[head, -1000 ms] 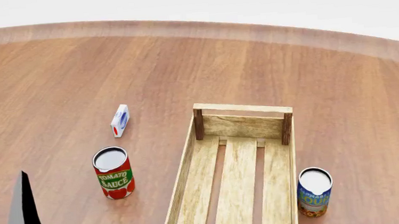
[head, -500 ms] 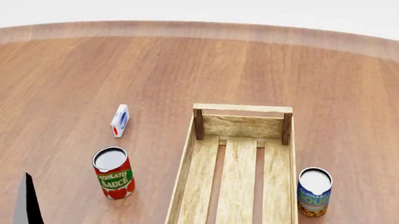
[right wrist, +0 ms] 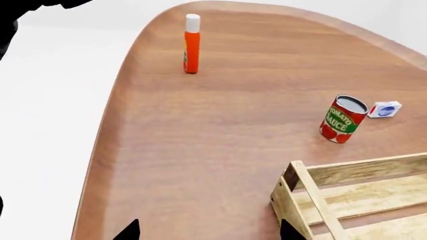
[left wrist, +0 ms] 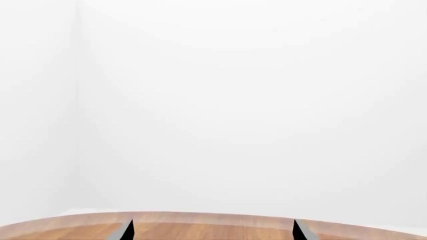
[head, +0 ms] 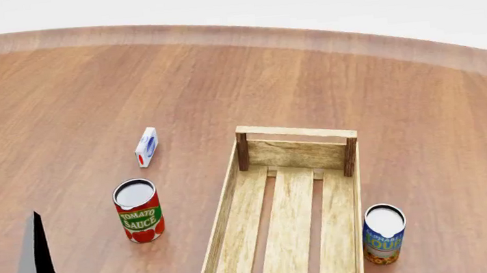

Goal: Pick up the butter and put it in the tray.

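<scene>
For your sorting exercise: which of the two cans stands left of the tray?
The red tomato sauce can; the blue soup can stands right of the tray.

It was a bare simulated scene, not a real room: a round wooden table (head: pixel 353 82) stood among plain white walls (left wrist: pixel 253 100) with a few groceries on it.
</scene>
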